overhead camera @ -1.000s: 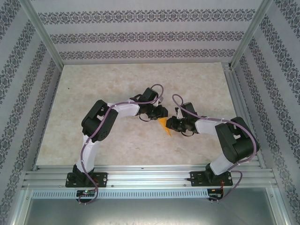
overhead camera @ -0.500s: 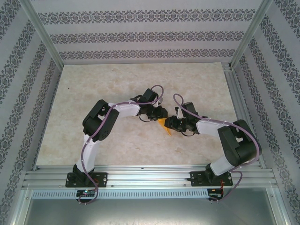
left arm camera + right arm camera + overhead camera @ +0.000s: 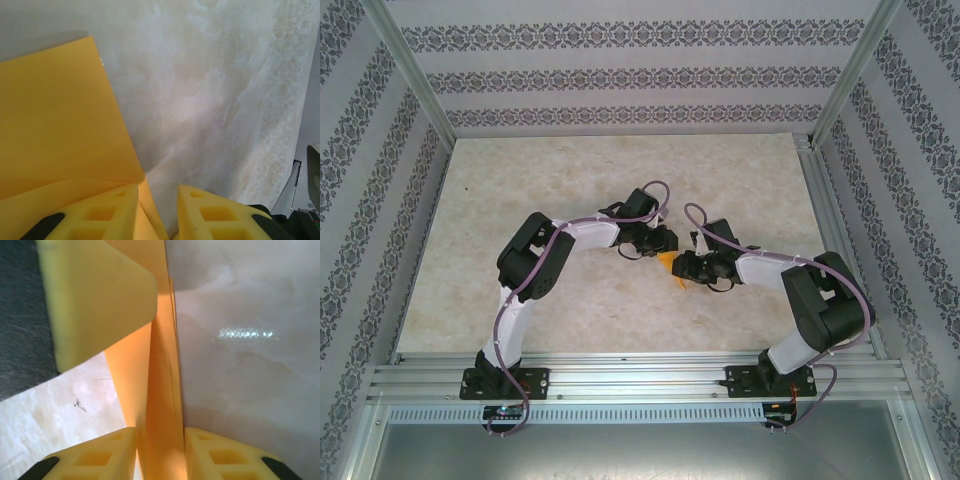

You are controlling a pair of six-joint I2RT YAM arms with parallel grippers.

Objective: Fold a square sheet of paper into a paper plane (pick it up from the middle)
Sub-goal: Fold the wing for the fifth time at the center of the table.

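Marble-look table, both arms bent inward toward its middle. Left gripper a little right of table centre, pointing right. In left wrist view, two yellow fingers at bottom, narrowly parted. Fold of the paper poking up in the gap, hugging the left-hand finger, sliver of table beside the other. Real pinch or not: cannot tell. Big flat flap of same paper over left half of that view. From above, paper orange-yellow, folded, a small pointed wedge between the two grippers, slightly nearer table's near edge than far edge. Right gripper just right of it, pointing left, almost nose to nose with left gripper. In right wrist view, fingers closing on a narrow folded strip, gap almost filled, sliver of table by the left-hand one. Another yellow finger upper left there, overlapping the paper's top.
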